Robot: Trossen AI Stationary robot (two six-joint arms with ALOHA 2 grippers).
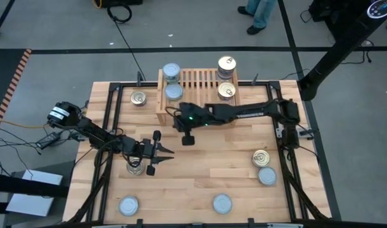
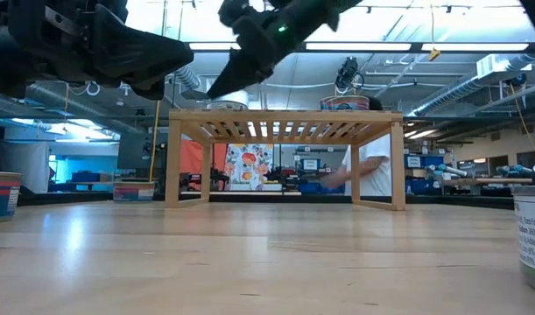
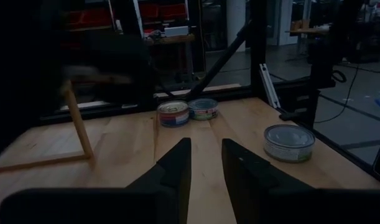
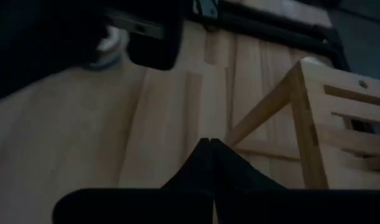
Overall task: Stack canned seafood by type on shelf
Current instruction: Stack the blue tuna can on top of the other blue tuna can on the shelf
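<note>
Overhead, silver-lidded tins (image 1: 172,71) and gold-lidded tins (image 1: 227,64) stand stacked on the slatted wooden shelf (image 1: 197,81); the low view hides those lids. Right gripper (image 1: 178,113) pinched together, empty, beside the shelf; left gripper (image 1: 168,152) parted, empty.

The shelf (image 1: 197,85) stands at the table's (image 1: 199,171) far edge, two silvery-lidded tins (image 1: 172,81) on its left end and two golden-lidded tins (image 1: 227,76) on its right. The right gripper (image 1: 170,111) hovers by the shelf's front left corner — fingers closed. The left gripper (image 1: 166,155) hangs over the near left, slightly parted, a golden tin (image 1: 135,167) just behind it. Other tins lie scattered — one golden (image 1: 139,98) beside the shelf.
</note>
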